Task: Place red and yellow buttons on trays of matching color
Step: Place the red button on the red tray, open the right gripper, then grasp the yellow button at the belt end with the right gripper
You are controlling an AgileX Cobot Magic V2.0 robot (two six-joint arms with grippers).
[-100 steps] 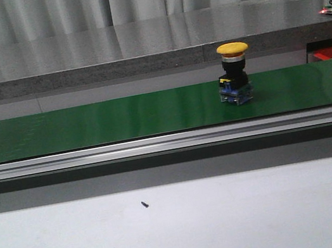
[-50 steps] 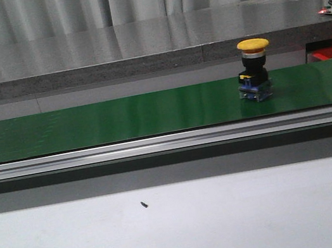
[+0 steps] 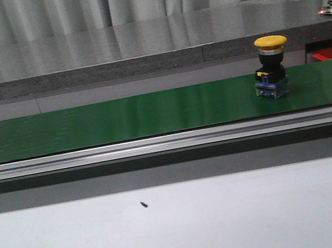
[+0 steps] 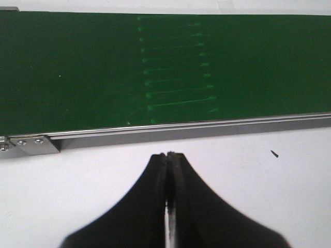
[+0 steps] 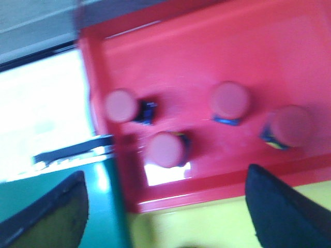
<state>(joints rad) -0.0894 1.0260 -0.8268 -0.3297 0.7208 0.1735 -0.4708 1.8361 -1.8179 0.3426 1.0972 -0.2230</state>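
A long green belt carries one yellow button, standing up near its right end. The red tray holds four red buttons. The right gripper is wide open above it. The left gripper is pinched closed, holding nothing.

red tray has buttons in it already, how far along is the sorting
Done: four red buttons sit in the red tray, seen from the right wrist view. In hand: nothing; the right gripper is open above that tray and the left gripper is shut and empty near the belt. Left: one yellow button stands upright on the green conveyor belt, not yet picked up.
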